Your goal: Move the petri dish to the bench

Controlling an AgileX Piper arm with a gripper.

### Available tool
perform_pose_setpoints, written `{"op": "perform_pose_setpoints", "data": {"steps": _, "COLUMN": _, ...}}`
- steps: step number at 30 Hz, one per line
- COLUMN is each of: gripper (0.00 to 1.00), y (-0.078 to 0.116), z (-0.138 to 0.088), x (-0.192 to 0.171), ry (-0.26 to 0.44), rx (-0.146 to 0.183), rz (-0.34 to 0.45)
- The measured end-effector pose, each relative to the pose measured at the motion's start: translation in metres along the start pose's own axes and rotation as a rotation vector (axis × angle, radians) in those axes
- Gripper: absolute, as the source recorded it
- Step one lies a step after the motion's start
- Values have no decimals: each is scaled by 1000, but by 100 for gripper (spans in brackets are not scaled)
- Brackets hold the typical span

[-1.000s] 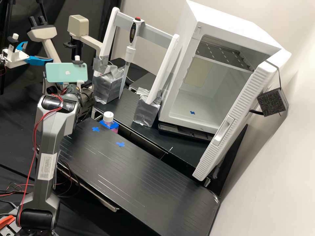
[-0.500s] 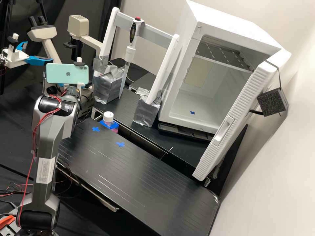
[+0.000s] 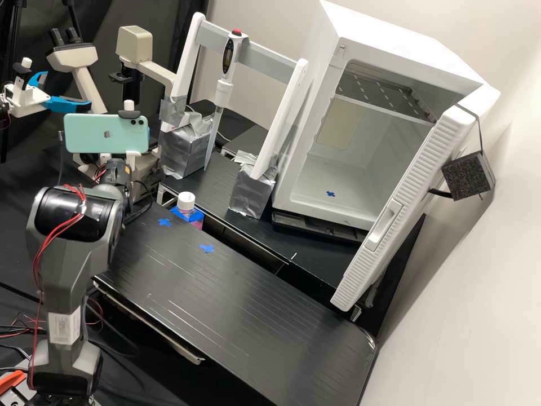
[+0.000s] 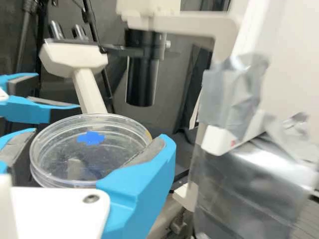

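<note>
Held a clear, round, shallow dish [image 4: 117,154], glossy and blue-marked, between blue fingers [image 4: 144,181] parted to its width. Had it before the beige microscope [image 4: 72,57], with crinkled silver foil [image 4: 232,99] beside the microscope.

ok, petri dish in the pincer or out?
In. The wrist view shows the petri dish between the two blue fingers of the pincer, a grey pad at either side of it.

A pipette [image 3: 224,95] (red-topped) hangs on the rack [image 3: 266,58] beside the open incubator [image 3: 389,51].
</note>
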Motion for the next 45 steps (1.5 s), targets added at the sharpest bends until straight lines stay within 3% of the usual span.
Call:
{"op": "perform_pose_setpoints", "data": {"steps": 10, "gripper": 0, "y": -21, "z": 13, "x": -72, "ry": -23, "rx": -62, "rz": 37}}
{"op": "perform_pose_setpoints", "data": {"steps": 21, "gripper": 0, "y": -27, "z": 49, "x": -133, "ry": -164, "rx": -39, "rz": 129}}
{"op": "perform_pose_setpoints", "data": {"steps": 26, "gripper": 0, "y": -24, "z": 53, "x": -160, "ry": -162, "rx": 0, "rz": 180}}
{"op": "perform_pose_setpoints", "data": {"steps": 33, "gripper": 0, "y": -14, "z": 57, "x": -189, "ry": -129, "rx": -16, "rz": 266}}
{"op": "perform_pose_setpoints", "data": {"steps": 39, "gripper": 0, "y": -4, "z": 70, "x": -207, "ry": -223, "rx": 4, "rz": 308}}
{"op": "perform_pose_setpoints", "data": {"steps": 45, "gripper": 0, "y": -2, "z": 81, "x": -218, "ry": -311, "rx": 8, "rz": 302}}
